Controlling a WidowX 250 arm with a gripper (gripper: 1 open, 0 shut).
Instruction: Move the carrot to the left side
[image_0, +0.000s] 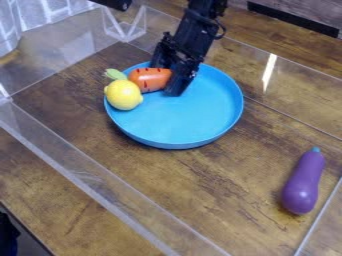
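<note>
The carrot (151, 77), small and orange-red, lies on the upper left rim of the blue plate (201, 125). Its leafy end points left, past the rim. My black gripper (173, 72) comes down from the top of the view onto the carrot's narrow right end. Its fingers stand apart on either side of that end, so it looks open rather than clamped. A yellow lemon-like fruit (123, 94) touches the carrot's front left side, at the plate's left edge.
A purple eggplant (303, 180) lies on the wooden table at the lower right. Clear plastic walls (60, 150) fence the work area along the left and front. Pale cloth sits beyond the back left corner.
</note>
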